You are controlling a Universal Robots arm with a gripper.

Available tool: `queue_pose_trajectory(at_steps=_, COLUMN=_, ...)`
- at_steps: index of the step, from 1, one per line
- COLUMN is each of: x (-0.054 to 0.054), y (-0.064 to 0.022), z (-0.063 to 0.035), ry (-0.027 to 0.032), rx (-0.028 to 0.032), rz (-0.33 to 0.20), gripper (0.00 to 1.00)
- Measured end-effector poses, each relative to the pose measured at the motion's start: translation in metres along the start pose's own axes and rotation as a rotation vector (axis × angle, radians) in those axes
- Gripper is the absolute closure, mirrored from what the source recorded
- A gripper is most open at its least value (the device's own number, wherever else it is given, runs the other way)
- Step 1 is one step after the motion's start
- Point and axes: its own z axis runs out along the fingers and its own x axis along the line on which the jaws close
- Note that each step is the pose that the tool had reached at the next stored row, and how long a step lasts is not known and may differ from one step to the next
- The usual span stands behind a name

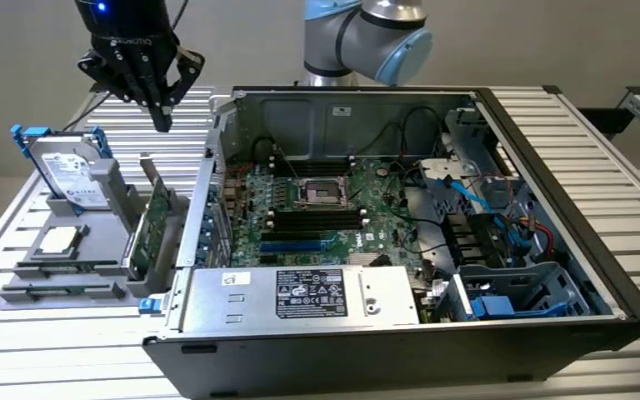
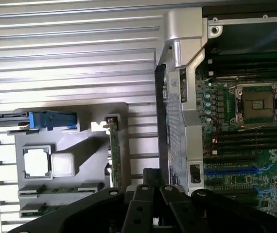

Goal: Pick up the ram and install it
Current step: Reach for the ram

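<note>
Two ram sticks (image 2: pixel 48 190) stand on edge in slots of the grey parts holder (image 2: pixel 87 160), showing as thin green strips. In the exterior view my gripper (image 1: pixel 163 121) hangs high above the holder (image 1: pixel 76 287), between the hard drive and the open computer case, well apart from the ram. Its black fingers (image 2: pixel 150 182) are shut with nothing between them. The motherboard (image 1: pixel 297 233) lies inside the case, and its black memory slots (image 1: pixel 317 219) sit just in front of the processor socket (image 1: pixel 322 192).
The holder also carries a silver hard drive with blue rails (image 1: pixel 67 171), a wide green expansion card (image 1: pixel 159 218) and a processor chip (image 1: pixel 57 240). The case wall (image 1: pixel 203 208) rises right beside the holder. Cables and a blue drive cage (image 1: pixel 509 292) crowd the case's far side.
</note>
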Motion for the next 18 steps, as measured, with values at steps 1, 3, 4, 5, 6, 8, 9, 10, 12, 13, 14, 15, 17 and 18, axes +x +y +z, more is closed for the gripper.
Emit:
queue_pose_trajectory(at_steps=1, x=0.004, y=-0.0004, z=0.0011, ry=0.0006, rx=0.0003, rz=0.0, gripper=0.89)
queue_pose_trajectory(at_steps=3, x=0.012, y=-0.0012, z=0.0035, ry=0.002, rx=0.0006, rz=0.0, gripper=0.89)
queue_pose_trajectory(at_steps=4, x=0.016, y=-0.0016, z=0.0047, ry=0.0026, rx=0.0007, rz=0.0, gripper=0.89)
queue_pose_trajectory(at_steps=5, x=0.02, y=-0.002, z=0.0059, ry=0.0033, rx=0.0008, rz=0.0, gripper=0.89)
queue_pose_trajectory(at_steps=6, x=0.024, y=-0.0025, z=0.0071, ry=0.004, rx=0.001, rz=0.0, gripper=0.89)
queue_pose_trajectory(at_steps=8, x=0.032, y=-0.0034, z=0.0096, ry=0.0053, rx=0.0013, rz=0.0, gripper=0.89)
queue_pose_trajectory(at_steps=9, x=0.036, y=-0.0039, z=0.0108, ry=0.0061, rx=0.0015, rz=0.0, gripper=0.89)
queue_pose_trajectory(at_steps=10, x=0.041, y=-0.0045, z=0.0122, ry=0.0067, rx=0.0015, rz=0.0, gripper=0.89)
queue_pose_trajectory(at_steps=12, x=0.049, y=-0.0061, z=0.0147, ry=0.0089, rx=0.0017, rz=0.0, gripper=0.89)
queue_pose_trajectory(at_steps=13, x=0.052, y=-0.0073, z=0.016, ry=0.0103, rx=0.0018, rz=0.0, gripper=0.89)
queue_pose_trajectory(at_steps=14, x=0.055, y=-0.0087, z=0.0171, ry=0.0117, rx=0.0019, rz=0.0, gripper=0.89)
queue_pose_trajectory(at_steps=15, x=0.058, y=-0.0104, z=0.0183, ry=0.0128, rx=0.002, rz=0.0, gripper=0.89)
queue_pose_trajectory(at_steps=17, x=0.064, y=-0.015, z=0.0204, ry=0.0138, rx=0.0021, rz=0.0, gripper=0.89)
queue_pose_trajectory(at_steps=18, x=0.067, y=-0.0177, z=0.0214, ry=0.014, rx=0.0021, rz=0.0, gripper=0.89)
